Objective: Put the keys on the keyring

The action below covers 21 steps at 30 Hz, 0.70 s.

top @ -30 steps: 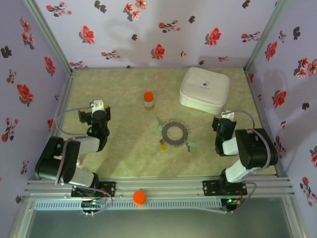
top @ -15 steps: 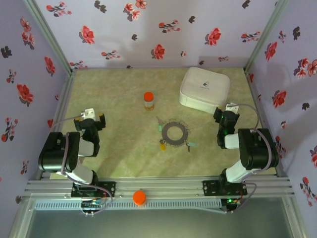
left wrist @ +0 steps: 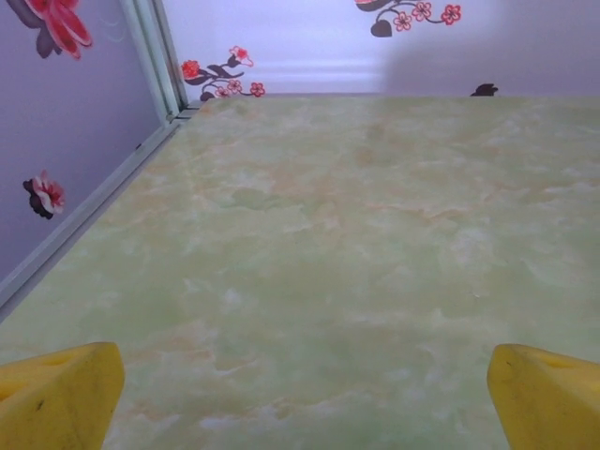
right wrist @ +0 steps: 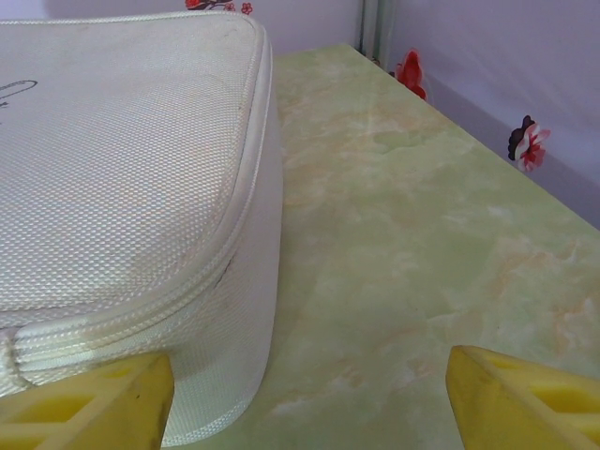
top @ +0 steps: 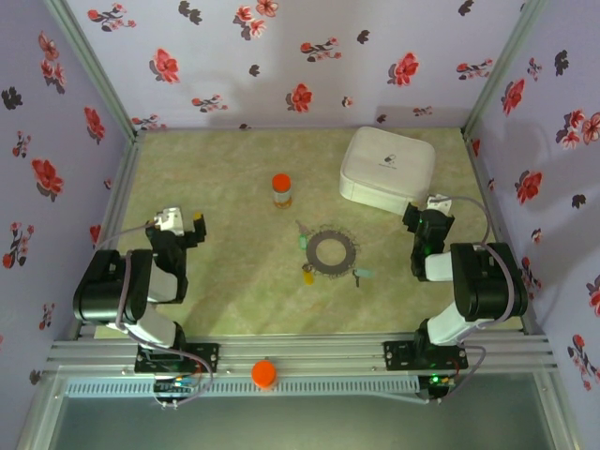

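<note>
**Both pincers empty, keys at the ring**

We see the left pincer spread wide and the right pincer open, neither holding anything. The keyring lies mid-surface, the keys at its rim; whether any are threaded is too small to tell. If not, a pincer must next reach for a key. The surface is green-marbled and the walls floral.

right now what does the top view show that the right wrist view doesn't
Top view adds: the keyring, keys lying beside it, the bottle and the open left gripper. Right wrist adds: the woven fabric and seam of the box, seen up close. Both: the box, the table and the open right gripper.
</note>
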Each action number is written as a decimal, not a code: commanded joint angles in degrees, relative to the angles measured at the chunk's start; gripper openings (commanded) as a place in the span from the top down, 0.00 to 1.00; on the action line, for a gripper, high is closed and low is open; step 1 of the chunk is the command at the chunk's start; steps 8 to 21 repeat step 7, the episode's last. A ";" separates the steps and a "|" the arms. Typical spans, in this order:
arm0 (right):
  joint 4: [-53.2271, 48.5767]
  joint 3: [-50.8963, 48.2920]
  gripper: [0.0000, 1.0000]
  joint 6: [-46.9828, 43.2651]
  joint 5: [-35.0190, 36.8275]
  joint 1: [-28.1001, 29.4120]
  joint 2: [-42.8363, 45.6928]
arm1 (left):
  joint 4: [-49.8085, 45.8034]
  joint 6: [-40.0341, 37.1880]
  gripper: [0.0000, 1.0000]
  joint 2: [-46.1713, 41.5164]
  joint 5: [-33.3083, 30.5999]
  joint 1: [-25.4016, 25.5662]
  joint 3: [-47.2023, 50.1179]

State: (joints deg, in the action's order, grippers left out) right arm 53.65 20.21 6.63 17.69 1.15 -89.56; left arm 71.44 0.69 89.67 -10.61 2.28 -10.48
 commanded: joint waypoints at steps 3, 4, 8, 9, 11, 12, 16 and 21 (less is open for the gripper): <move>-0.56 0.49 0.28 0.93 -0.28 -0.01 0.42 | -19.41 -1.61 0.00 -1.05 5.94 -1.56 -11.58; -0.47 0.49 0.27 0.93 -0.29 0.00 0.44 | -20.00 -1.66 0.00 -1.06 5.91 -1.62 -11.77; -0.39 0.45 0.20 0.93 -0.29 -0.01 0.52 | -17.70 -1.88 0.00 -1.24 6.38 -1.57 -10.52; -0.39 0.45 0.20 0.93 -0.29 -0.01 0.52 | -17.70 -1.88 0.00 -1.24 6.38 -1.57 -10.52; -0.39 0.45 0.20 0.93 -0.29 -0.01 0.52 | -17.70 -1.88 0.00 -1.24 6.38 -1.57 -10.52; -0.39 0.45 0.20 0.93 -0.29 -0.01 0.52 | -17.70 -1.88 0.00 -1.24 6.38 -1.57 -10.52; -0.39 0.45 0.20 0.93 -0.29 -0.01 0.52 | -17.70 -1.88 0.00 -1.24 6.38 -1.57 -10.52; -0.39 0.45 0.20 0.93 -0.29 -0.01 0.52 | -17.70 -1.88 0.00 -1.24 6.38 -1.57 -10.52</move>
